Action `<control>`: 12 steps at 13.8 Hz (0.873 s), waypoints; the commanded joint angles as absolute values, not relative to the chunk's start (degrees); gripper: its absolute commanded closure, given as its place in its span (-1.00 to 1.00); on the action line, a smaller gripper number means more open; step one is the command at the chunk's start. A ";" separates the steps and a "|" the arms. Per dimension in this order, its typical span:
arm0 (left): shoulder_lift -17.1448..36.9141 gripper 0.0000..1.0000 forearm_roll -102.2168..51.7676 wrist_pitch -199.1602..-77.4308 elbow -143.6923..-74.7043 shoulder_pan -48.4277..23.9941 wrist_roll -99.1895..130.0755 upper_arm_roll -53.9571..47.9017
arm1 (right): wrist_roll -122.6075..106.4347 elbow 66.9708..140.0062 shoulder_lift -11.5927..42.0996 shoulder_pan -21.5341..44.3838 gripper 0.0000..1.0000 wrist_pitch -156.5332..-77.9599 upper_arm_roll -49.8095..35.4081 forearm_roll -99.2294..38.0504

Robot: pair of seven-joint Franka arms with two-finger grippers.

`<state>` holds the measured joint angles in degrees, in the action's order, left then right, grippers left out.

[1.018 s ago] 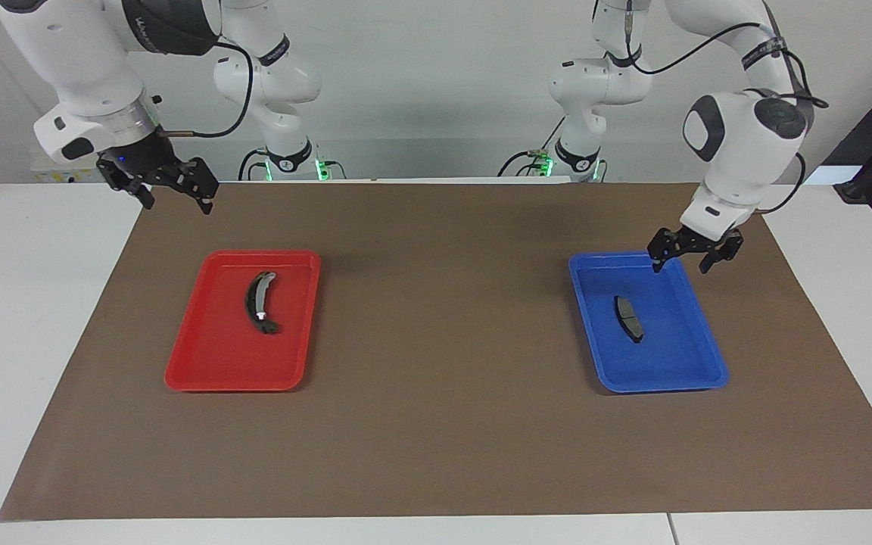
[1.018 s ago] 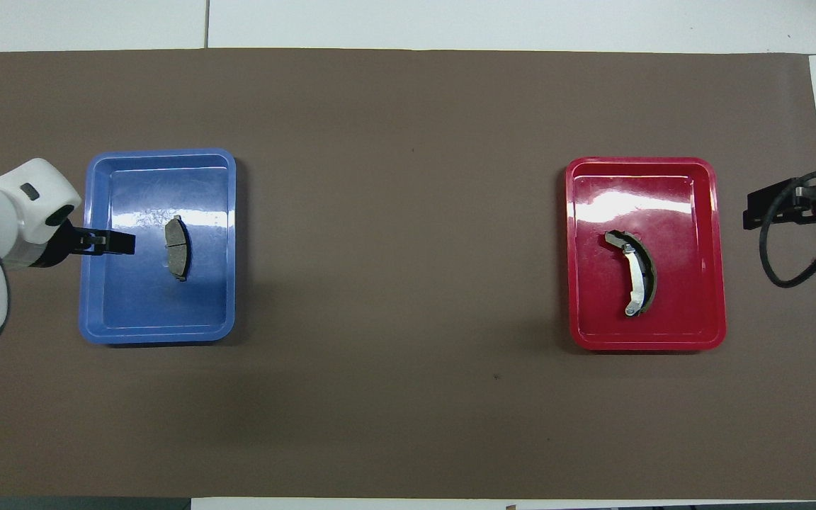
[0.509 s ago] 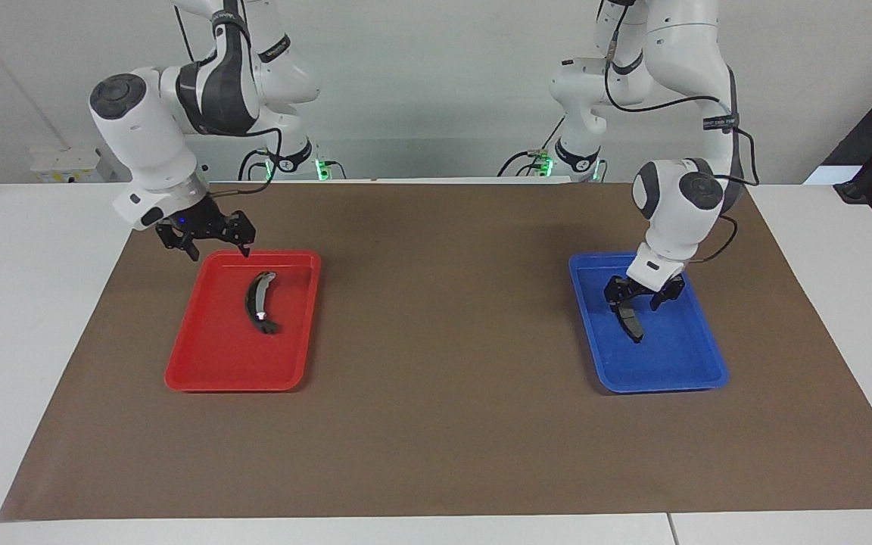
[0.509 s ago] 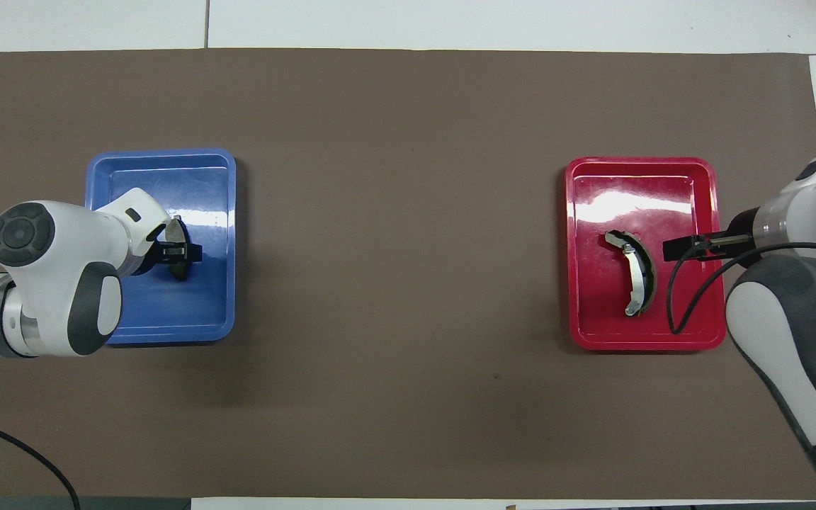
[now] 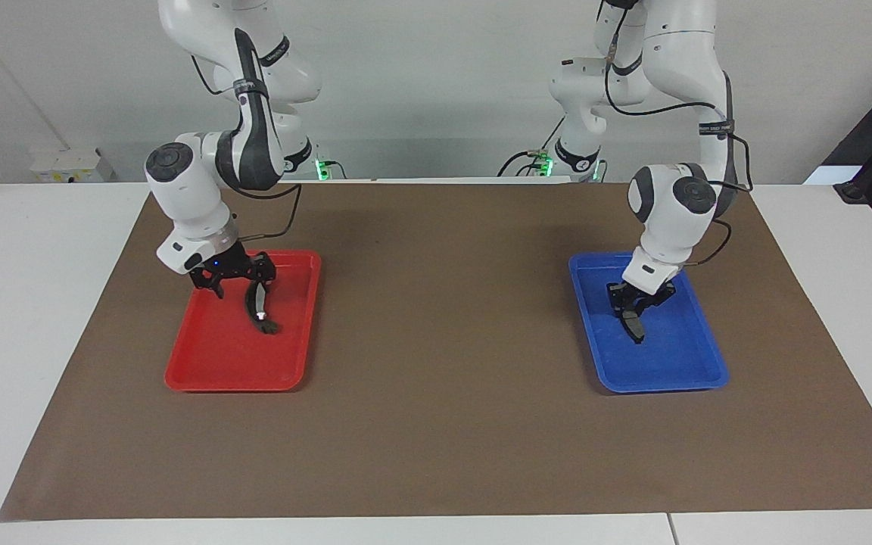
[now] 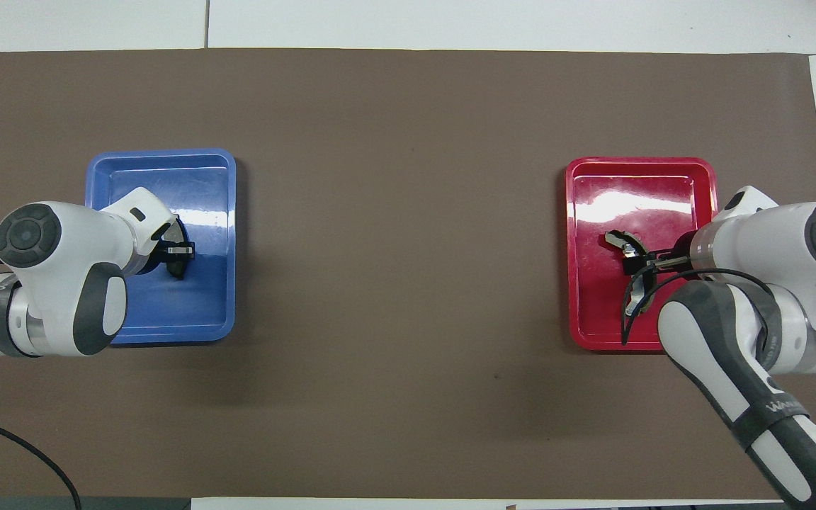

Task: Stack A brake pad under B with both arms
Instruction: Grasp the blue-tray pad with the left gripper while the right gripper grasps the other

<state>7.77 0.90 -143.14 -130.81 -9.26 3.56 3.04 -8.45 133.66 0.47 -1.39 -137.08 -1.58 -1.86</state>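
Because the A brake pad (image 5: 635, 327) appears rigid and dense, the left gripper (image 5: 634, 314) clamps its middle; the right gripper (image 5: 241, 284), spread wide, straddles B (image 5: 258, 304) in the red tray (image 5: 216, 363).

From my seat, short pad (image 6: 180, 268) half covered by left gripper (image 6: 183, 249), long crescent (image 5: 257, 309) partly masked by right gripper (image 5: 240, 278)

Left jaws newly clamped on A brake pad (image 5: 635, 325).
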 commanded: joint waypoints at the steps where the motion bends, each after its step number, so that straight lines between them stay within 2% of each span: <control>1: 6.68 0.86 1.05 -143.18 -130.35 -9.93 4.39 3.87 | -12.64 136.14 1.66 -1.67 -1.00 -141.67 -1.76 -2.90; 5: 2.56 0.85 1.05 -132.31 -126.05 -10.63 4.74 3.08 | -13.44 136.23 4.56 -1.76 -1.00 -143.70 -1.76 -2.90; 8: 3.86 0.83 1.05 -131.12 -122.35 -19.92 17.00 2.99 | -13.71 136.23 5.19 -1.76 -1.00 -143.62 -1.76 -2.90; 10: 7.28 0.79 1.05 -133.93 -120.86 -27.57 27.29 2.99 | -15.11 136.23 5.19 -2.28 -1.00 -143.61 -1.76 -2.90; 12: 12.89 0.78 1.05 -133.86 -114.30 -33.02 34.33 2.99 | -15.12 136.23 5.19 -2.29 -0.96 -143.70 -1.76 -2.90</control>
<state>6.68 0.87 -133.64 -121.18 -28.85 29.18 1.96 -12.95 135.82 5.39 -1.42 -143.03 -1.41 -1.86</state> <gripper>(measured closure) 0.612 0.013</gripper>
